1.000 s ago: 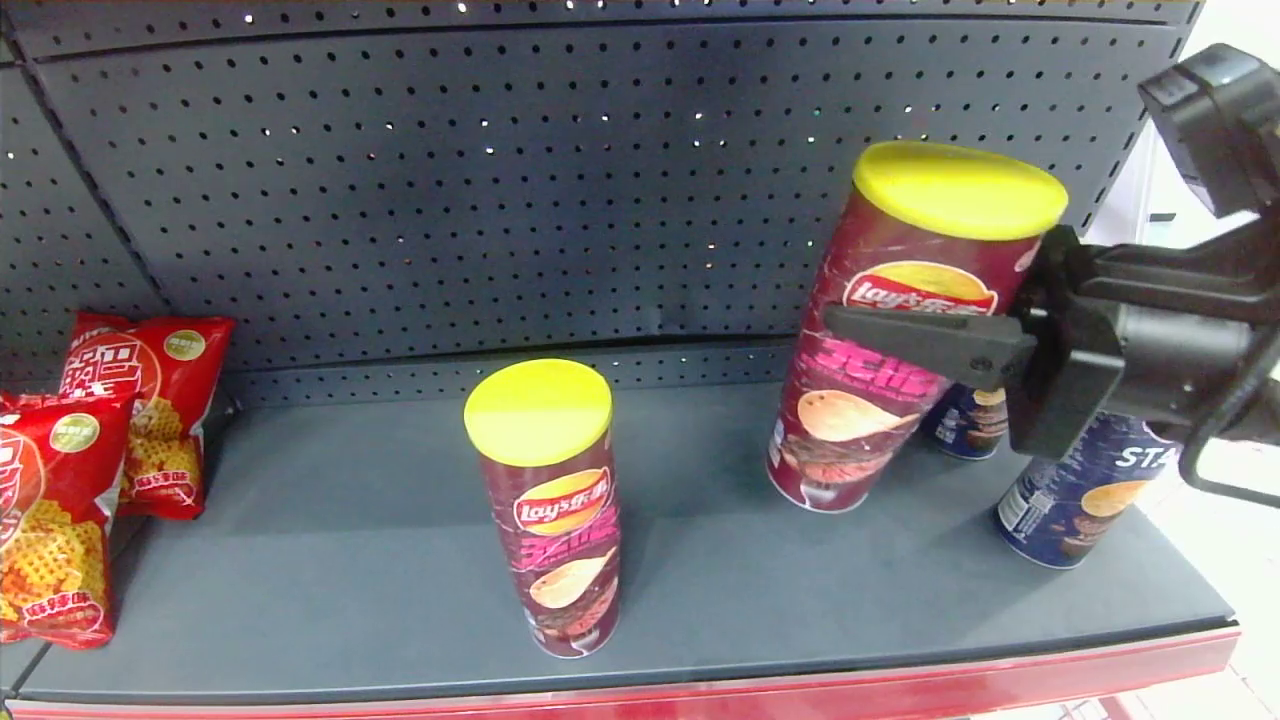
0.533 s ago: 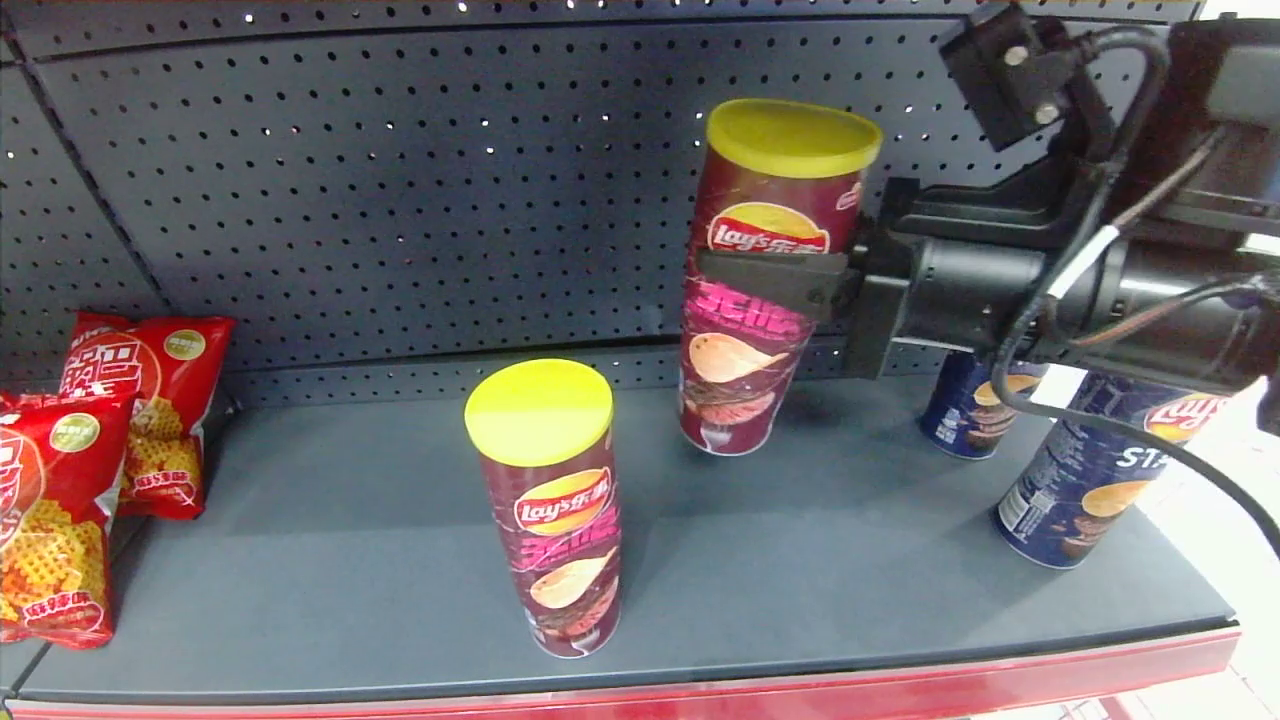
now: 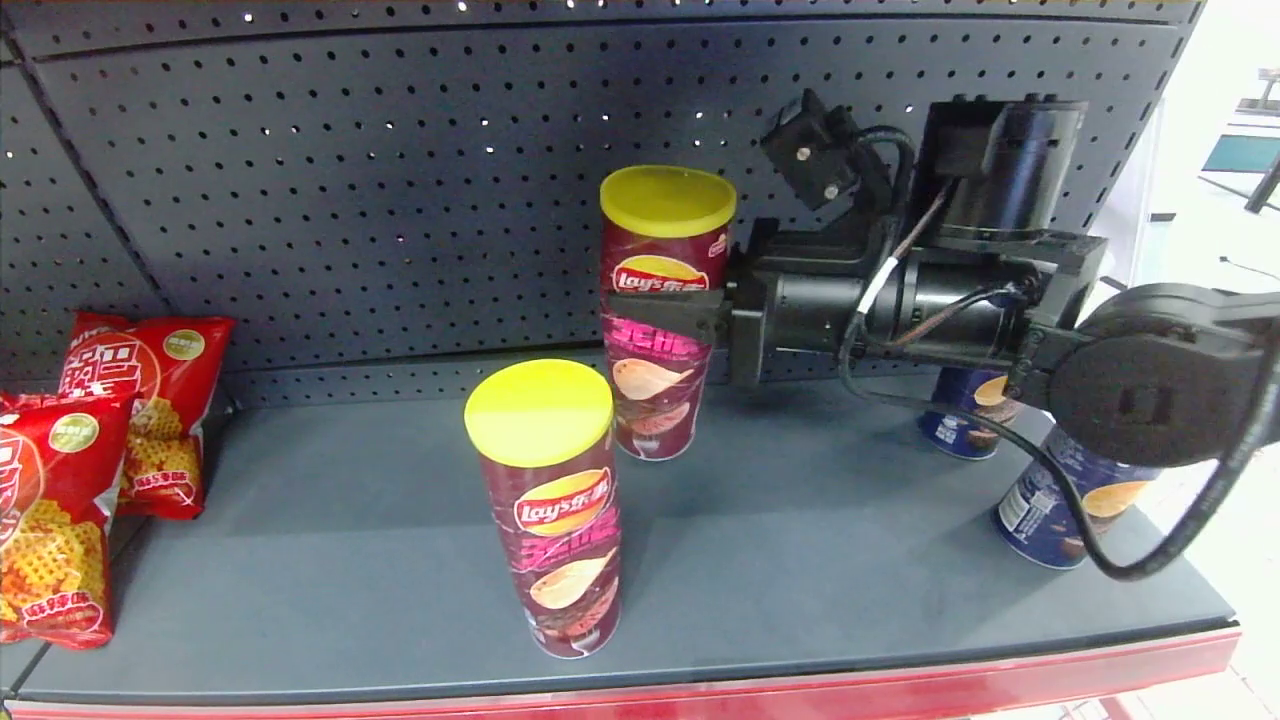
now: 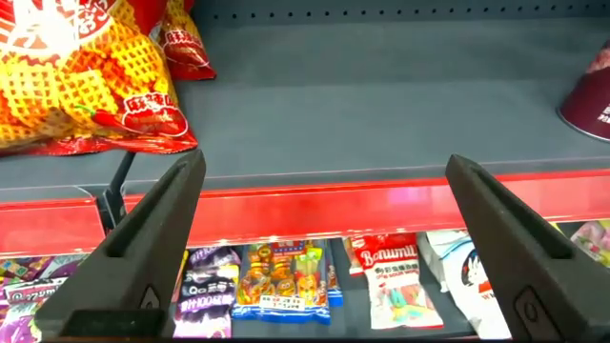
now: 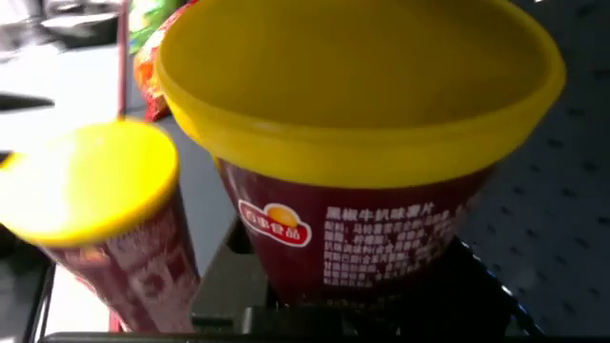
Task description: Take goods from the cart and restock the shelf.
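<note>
My right gripper (image 3: 672,312) is shut on a maroon chip can with a yellow lid (image 3: 660,300), holding it upright at the back of the grey shelf (image 3: 800,560), its base still above the shelf surface. The same can (image 5: 362,181) looms close in the right wrist view. A second maroon can (image 3: 550,500) stands near the shelf's front, left of and nearer than the held one; its lid (image 5: 91,181) shows beside the held can. My left gripper (image 4: 324,248) is open in front of the shelf's red front edge (image 4: 315,205), with nothing between its fingers.
Two dark blue chip cans (image 3: 1075,500) stand at the shelf's right end, partly behind my right arm. Red snack bags (image 3: 90,440) lie at the left end. The perforated back panel (image 3: 400,200) rises behind. Assorted packets (image 4: 286,281) fill the lower shelf.
My right arm has carried the maroon can leftward and deeper into the shelf, lowering it from high on the right to behind the standing can.
</note>
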You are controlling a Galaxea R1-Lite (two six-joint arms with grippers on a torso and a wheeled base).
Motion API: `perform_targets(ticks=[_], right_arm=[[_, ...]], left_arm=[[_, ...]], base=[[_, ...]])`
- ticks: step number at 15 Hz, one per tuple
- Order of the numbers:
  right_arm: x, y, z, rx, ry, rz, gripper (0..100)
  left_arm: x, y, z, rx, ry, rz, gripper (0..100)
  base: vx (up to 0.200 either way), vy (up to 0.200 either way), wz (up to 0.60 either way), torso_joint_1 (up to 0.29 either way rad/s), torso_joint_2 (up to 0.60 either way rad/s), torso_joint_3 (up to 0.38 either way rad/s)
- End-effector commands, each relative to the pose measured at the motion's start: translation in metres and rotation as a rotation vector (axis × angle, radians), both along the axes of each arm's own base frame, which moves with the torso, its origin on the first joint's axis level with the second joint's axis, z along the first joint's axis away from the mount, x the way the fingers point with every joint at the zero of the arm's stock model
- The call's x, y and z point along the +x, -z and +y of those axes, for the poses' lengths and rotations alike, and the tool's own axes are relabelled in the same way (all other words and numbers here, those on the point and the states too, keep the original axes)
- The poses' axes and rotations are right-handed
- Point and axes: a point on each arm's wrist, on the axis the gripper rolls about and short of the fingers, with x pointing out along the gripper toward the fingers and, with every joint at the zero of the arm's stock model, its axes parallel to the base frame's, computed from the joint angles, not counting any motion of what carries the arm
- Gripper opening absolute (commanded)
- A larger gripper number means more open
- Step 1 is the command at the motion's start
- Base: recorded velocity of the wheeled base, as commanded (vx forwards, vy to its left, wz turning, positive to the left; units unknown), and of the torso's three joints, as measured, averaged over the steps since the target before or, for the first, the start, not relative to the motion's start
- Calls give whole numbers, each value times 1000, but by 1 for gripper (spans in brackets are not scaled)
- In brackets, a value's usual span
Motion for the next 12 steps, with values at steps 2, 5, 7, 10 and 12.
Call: perform_targets(ticks=[2, 5, 7, 10, 12], right_arm=[[36, 27, 7, -48, -49, -15, 0], [60, 32, 24, -34, -60, -9, 0], [65, 38, 29, -57, -82, 30, 0], [63, 44, 33, -85, -120, 69, 0], [61, 44, 35, -86, -126, 73, 0]], left_arm=[[0, 0, 0, 0, 0, 3, 100], [0, 0, 0, 0, 0, 3, 100], [0, 0, 0, 0, 0, 3, 100], [0, 0, 0, 0, 0, 3, 100], [0, 0, 0, 0, 0, 3, 100]], base=[[0, 0, 0, 0, 0, 0], [0, 0, 0, 0, 0, 0], [0, 0, 0, 0, 0, 0], [0, 0, 0, 0, 0, 0], [0, 0, 0, 0, 0, 0]])
